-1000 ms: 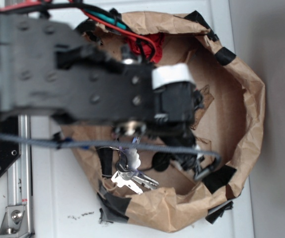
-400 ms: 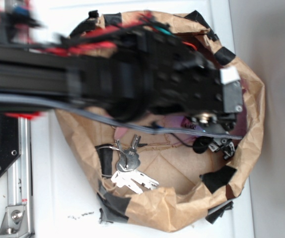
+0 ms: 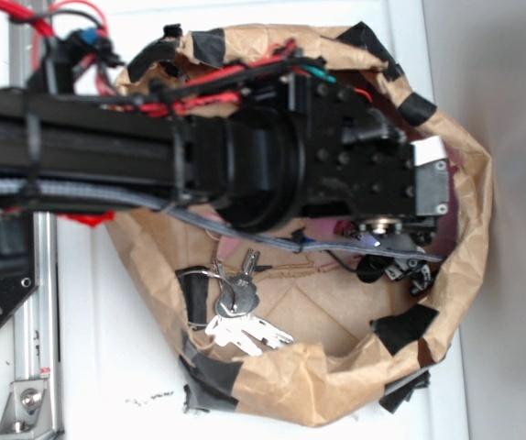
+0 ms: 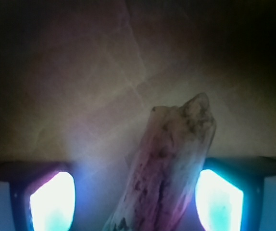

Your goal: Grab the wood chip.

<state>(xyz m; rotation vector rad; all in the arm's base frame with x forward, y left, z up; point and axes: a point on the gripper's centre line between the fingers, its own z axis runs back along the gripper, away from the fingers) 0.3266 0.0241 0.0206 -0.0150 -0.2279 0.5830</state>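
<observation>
In the wrist view the wood chip [image 4: 169, 168], a rough brown piece with a jagged tip, lies on creased brown paper and runs up between my fingers. My gripper [image 4: 135, 202] is open around it. The right finger [image 4: 219, 202] is close beside the chip, and the left finger [image 4: 52, 202] stands well apart from it. In the exterior view the black arm [image 3: 272, 165] reaches over the paper bowl [image 3: 469, 229] and the gripper [image 3: 400, 268] hangs low near the bowl's right wall. The wood chip is hidden under the arm there.
A bunch of keys [image 3: 240, 316] lies at the lower left inside the bowl. Black tape patches [image 3: 405, 328] sit along the crumpled paper rim. A metal rail [image 3: 38, 302] runs down the left edge, and a grey cable [image 3: 245, 236] crosses the bowl.
The arm has swung right across the bowl, carrying the gripper to the right wall. Since 0.4 s ago it has barely moved.
</observation>
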